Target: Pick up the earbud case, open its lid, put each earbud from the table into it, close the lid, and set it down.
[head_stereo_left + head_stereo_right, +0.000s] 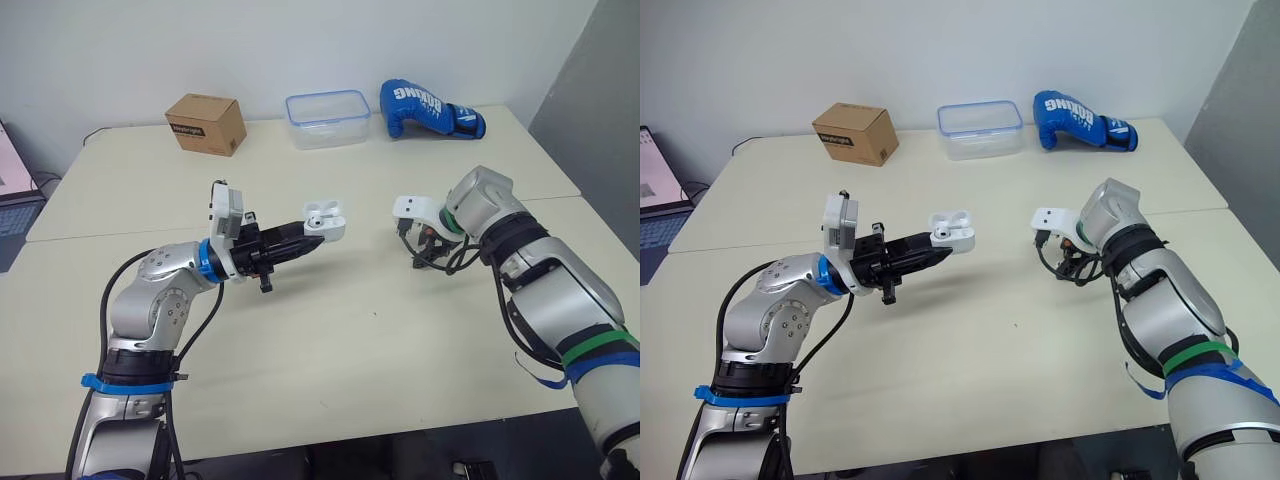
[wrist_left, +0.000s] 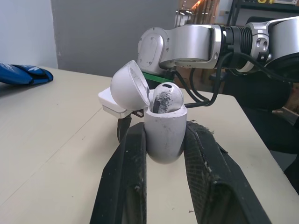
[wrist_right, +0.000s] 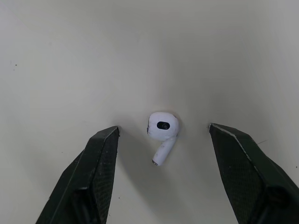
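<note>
My left gripper is shut on the white earbud case, holding it above the middle of the table. The case's lid is swung open, and one white earbud sits in the case body, clamped between the two black fingers. My right gripper points down at the table to the right of the case. In the right wrist view it stands open, and a second white earbud lies loose on the tabletop between its fingers, touching neither.
Along the table's far edge stand a brown cardboard box, a clear plastic container with a blue rim and a blue boxing glove. A laptop sits off the table's left side.
</note>
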